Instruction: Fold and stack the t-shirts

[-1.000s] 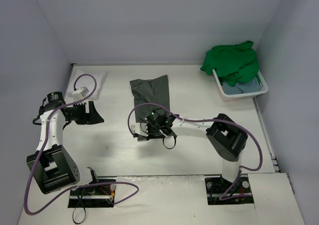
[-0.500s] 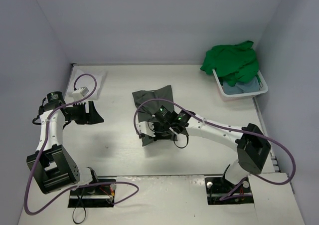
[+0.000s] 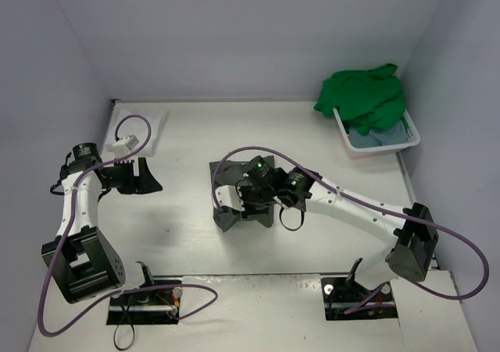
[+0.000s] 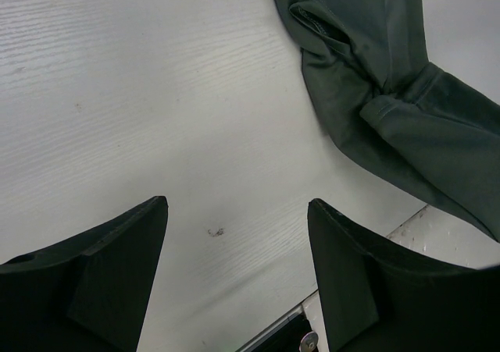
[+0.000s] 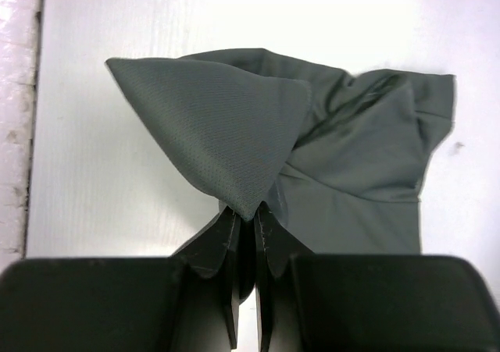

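Note:
The dark grey-olive t-shirt [image 3: 231, 216] lies bunched in the middle of the table. My right gripper [image 3: 247, 199] is over it, shut on a corner. In the right wrist view that corner stands up as a peak above the gripper [image 5: 248, 211], with the rest of the shirt [image 5: 359, 172] spread behind. My left gripper [image 3: 148, 177] hangs open at the left, holding nothing. Its wrist view shows the gripper [image 4: 238, 205] over bare table and the dark shirt [image 4: 391, 110] at upper right. A bright green t-shirt [image 3: 363, 94] and a light blue one [image 3: 380, 138] sit in the basket. A white t-shirt [image 3: 153, 124] lies flat at back left.
The white plastic basket [image 3: 414, 139] stands at the back right against the wall. The left arm's white wrist camera and purple cable [image 3: 133, 122] hang in front of the white shirt. Grey walls enclose the table on three sides.
The right arm has risen, and the dark shirt has come from lying flat farther back to a bunched heap nearer the front. The left arm has not moved.

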`<state>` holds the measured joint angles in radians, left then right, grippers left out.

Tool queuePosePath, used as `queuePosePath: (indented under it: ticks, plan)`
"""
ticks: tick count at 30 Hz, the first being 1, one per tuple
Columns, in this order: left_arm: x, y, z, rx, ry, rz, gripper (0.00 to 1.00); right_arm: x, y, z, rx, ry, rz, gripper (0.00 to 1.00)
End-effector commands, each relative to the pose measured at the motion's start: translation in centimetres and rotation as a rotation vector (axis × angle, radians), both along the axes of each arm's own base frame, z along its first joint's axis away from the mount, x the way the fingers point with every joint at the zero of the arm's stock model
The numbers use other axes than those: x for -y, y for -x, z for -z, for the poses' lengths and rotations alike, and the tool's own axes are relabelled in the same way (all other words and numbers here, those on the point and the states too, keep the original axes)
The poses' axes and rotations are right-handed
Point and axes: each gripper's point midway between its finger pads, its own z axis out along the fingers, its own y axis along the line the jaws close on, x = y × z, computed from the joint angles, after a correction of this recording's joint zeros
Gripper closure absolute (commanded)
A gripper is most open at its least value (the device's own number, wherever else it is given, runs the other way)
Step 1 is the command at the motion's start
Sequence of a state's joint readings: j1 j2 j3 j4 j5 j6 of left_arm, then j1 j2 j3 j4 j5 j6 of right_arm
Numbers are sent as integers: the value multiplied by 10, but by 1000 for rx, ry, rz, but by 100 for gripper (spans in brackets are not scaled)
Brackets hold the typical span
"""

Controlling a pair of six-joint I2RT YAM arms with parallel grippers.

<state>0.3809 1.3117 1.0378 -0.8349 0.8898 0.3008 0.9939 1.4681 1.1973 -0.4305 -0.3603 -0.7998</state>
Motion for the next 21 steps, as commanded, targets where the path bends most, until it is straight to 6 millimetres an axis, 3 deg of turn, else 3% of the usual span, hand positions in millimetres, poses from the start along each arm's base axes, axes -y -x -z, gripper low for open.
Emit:
queuePosePath:
  ticks: [1,3,7,9,13,21]
  plan:
    - [-3,-10,-19,70,-7,15,34,-12,-24,-31,50,-80,-7,100]
    - [-3,-10,-18,67,-7,15,34,-16,-38,-39,53,-107,-10,100]
    - [-3,-10,-17,61,-4,14,34,-14,-77,-31,41,-104,27,100]
    - [-3,-11,-18,64,-4,13,34,-19,-91,-38,41,-130,27,100]
    - [-3,-11,-16,58,-3,14,34,-23,-123,-20,23,-110,45,100]
    - [-3,-12,-15,52,8,16,34,-31,-153,3,1,-95,46,100]
